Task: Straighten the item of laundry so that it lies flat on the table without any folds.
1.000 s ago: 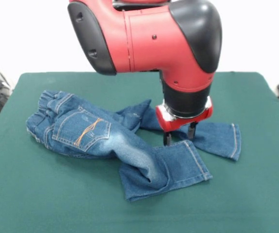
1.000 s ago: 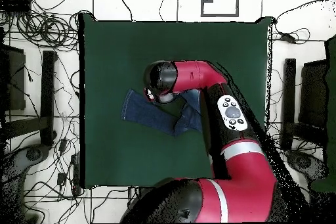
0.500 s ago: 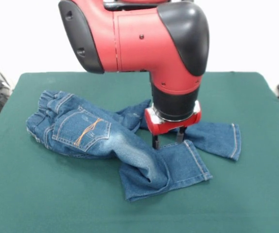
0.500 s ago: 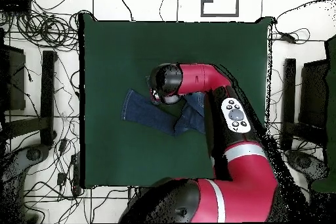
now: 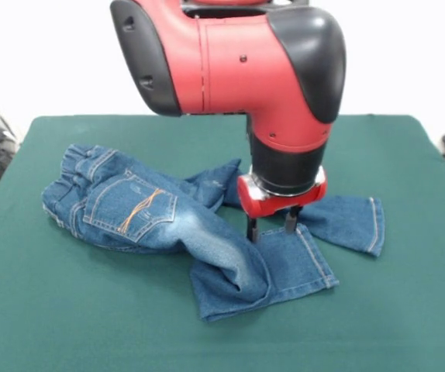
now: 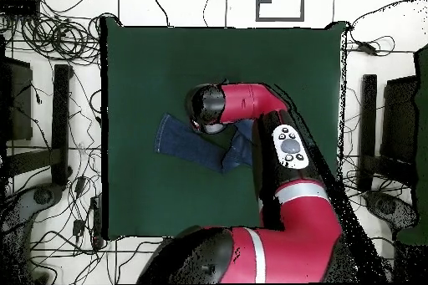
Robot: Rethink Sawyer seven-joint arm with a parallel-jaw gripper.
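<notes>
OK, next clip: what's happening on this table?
A red and black robot arm is working on a pair of blue jeans lying crumpled on a green table. Its hand is low over the nearer leg, close to the hem, with its two fingers apart and their tips at the denim. Nothing is gripped. The jeans are far from flat: the waist end is bunched up, and the nearer leg lies across the other, which runs off to the side.

A bulky red arm (image 5: 230,58) with glossy black end caps and small dark screws narrows to a black cylindrical wrist and red collar. Its forearm carries a pale oval button panel (image 6: 289,145) and a white band.
</notes>
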